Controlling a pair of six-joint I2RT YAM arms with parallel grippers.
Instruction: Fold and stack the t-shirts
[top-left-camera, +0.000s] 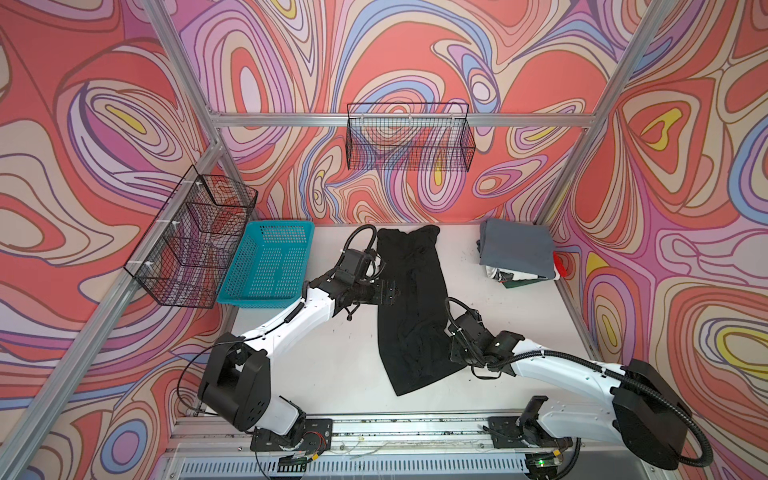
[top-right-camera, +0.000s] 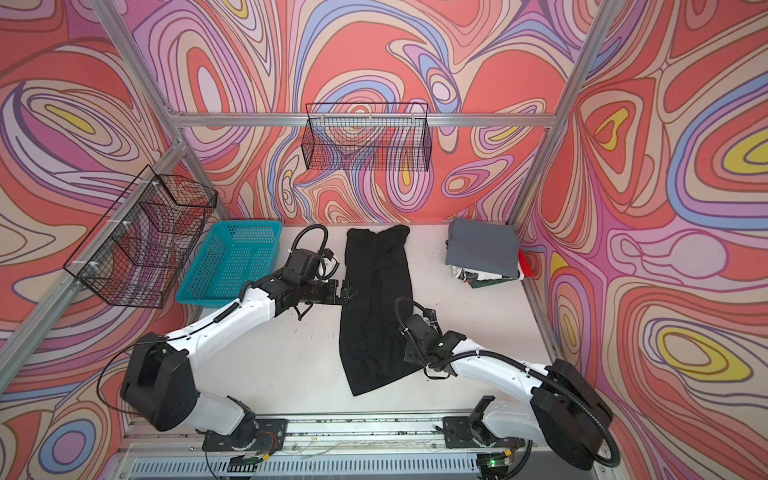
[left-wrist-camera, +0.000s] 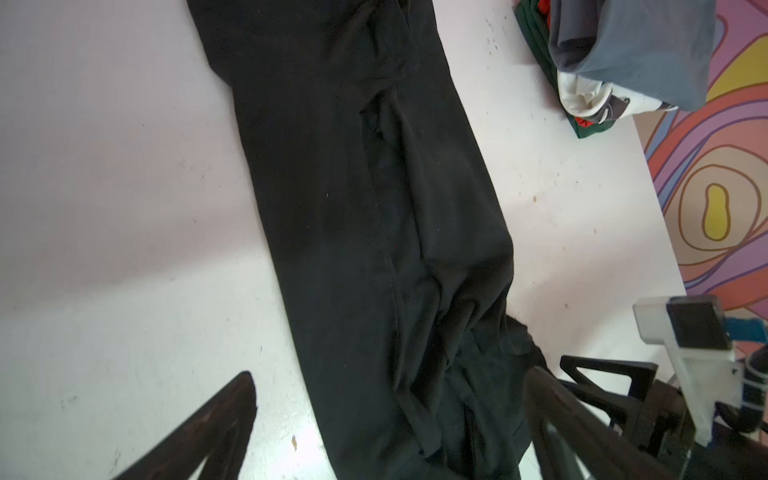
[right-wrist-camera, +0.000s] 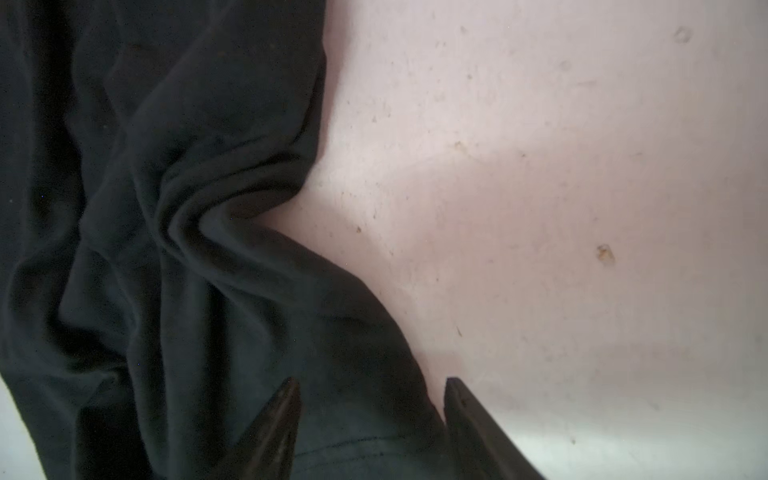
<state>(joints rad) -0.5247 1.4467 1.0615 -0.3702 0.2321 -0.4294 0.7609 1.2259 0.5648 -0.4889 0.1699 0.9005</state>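
Turquoise perforated plastic basket (top-left-camera: 266, 262) sits at the far left of the white worktop (top-left-camera: 332, 365), out of play. Next comes the left gripper (top-right-camera: 350, 291), jaws wide apart and holding nothing, poised over the left edge of the plain black cloth t-shirt (top-left-camera: 417, 270), about midway along it. That shirt lies mid-worktop, already folded lengthwise into a long narrow strip. What looks like its hem points toward the robot, and its nearer half is wrinkled. The right gripper (right-wrist-camera: 372, 388) sits at the shirt's right edge near that hem. Its jaws stand part way apart, one finger (right-wrist-camera: 276, 419) over the cloth and the other on bare worktop, and nothing looks pinched yet. In the far right back corner lies the stack of folded tees (top-left-camera: 517, 249), slate-grey on top, with white, dark green and red beneath.

The step seems to be the crosswise fold. To do it well, the right gripper should catch every layer at the edge, not only the top one. The left gripper should take the matching edge nearer the hem, so both lift level and the hem lands square on the far end.
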